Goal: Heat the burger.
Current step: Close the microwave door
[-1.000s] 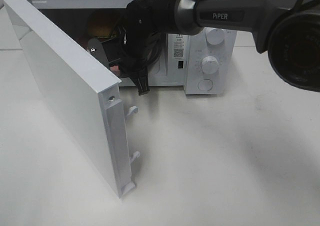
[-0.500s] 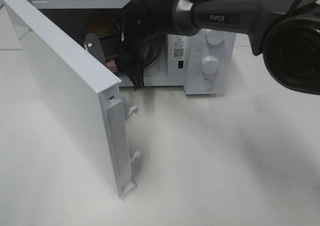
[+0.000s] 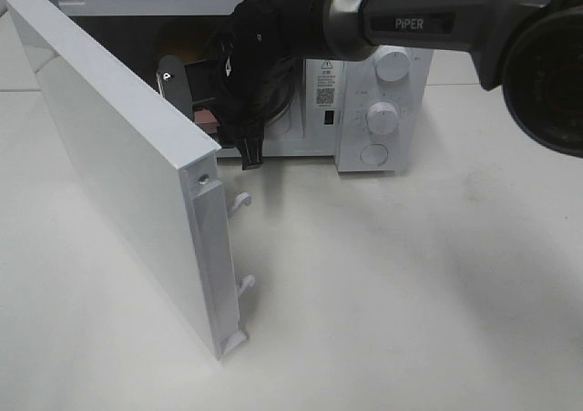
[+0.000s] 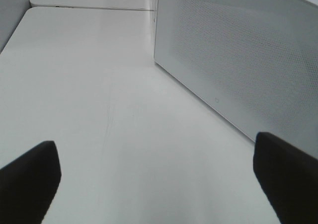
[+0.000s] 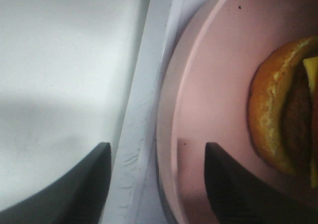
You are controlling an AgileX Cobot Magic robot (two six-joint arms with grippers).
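The burger, golden bun over a dark patty, lies on a pink plate inside the white microwave. In the exterior view only a brown patch of the burger shows in the dark cavity behind my right arm. My right gripper reaches into the cavity. It is open, with its two dark fingers standing either side of the plate's rim and clear of it. My left gripper hangs open over the bare table, with nothing between its fingers.
The microwave door swings wide open toward the front left, its latch hooks sticking out. Knobs sit on the right panel. A white dotted panel stands close beside my left gripper.
My right gripper's jaws have spread apart and let go of the pink plate's rim. The plate and burger stay in the cavity. The left gripper has not moved.
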